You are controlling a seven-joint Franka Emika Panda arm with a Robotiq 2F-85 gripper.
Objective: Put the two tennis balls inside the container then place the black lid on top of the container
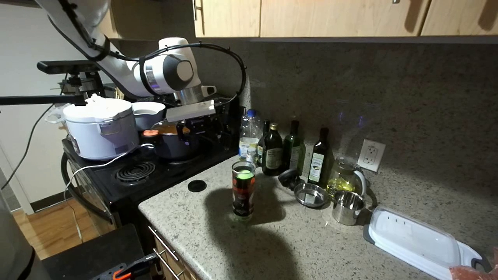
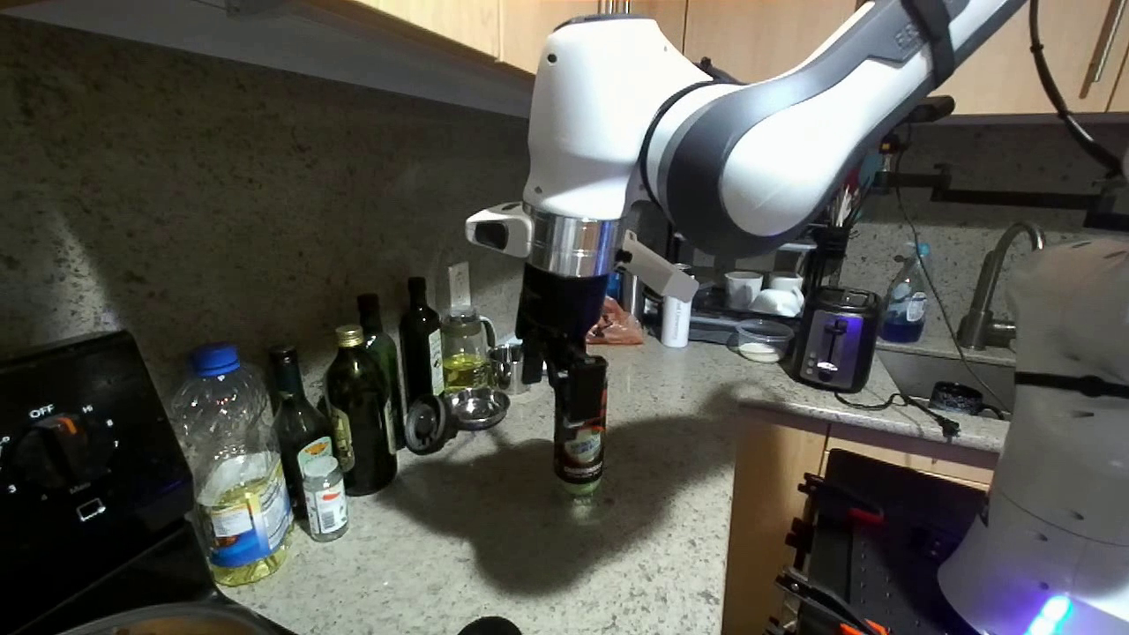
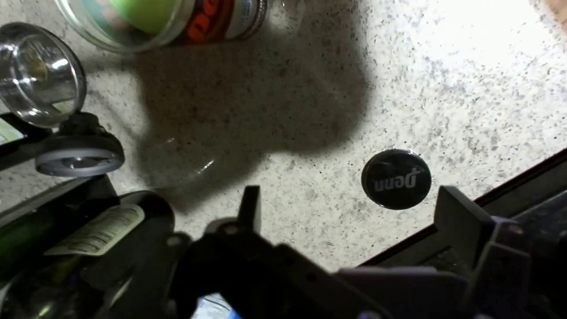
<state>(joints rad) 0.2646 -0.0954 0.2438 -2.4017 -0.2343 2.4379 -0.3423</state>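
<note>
The container (image 1: pixel 243 196), a clear tube with a dark red label, stands upright and uncapped on the counter; it also shows in the wrist view (image 3: pixel 217 20). One tennis ball (image 1: pixel 245 175) sits inside near its top, also visible through the mouth in the wrist view (image 3: pixel 148 11). A second ball cannot be made out; the label hides the tube's middle. The black lid (image 3: pixel 396 179) lies flat on the counter near the stove edge, also in both exterior views (image 1: pixel 197 186) (image 2: pixel 490 627). My gripper (image 3: pixel 347 195) is open and empty above the counter, the lid showing between its fingers in the wrist view, nearer the right one.
Dark glass bottles (image 1: pixel 273 151) and an oil bottle (image 2: pixel 234 476) stand along the wall. A metal bowl (image 1: pixel 310 195), a steel cup (image 1: pixel 348 208) and a glass jug (image 1: pixel 344 181) are near the container. The stove (image 1: pixel 136 171) with pots borders the counter.
</note>
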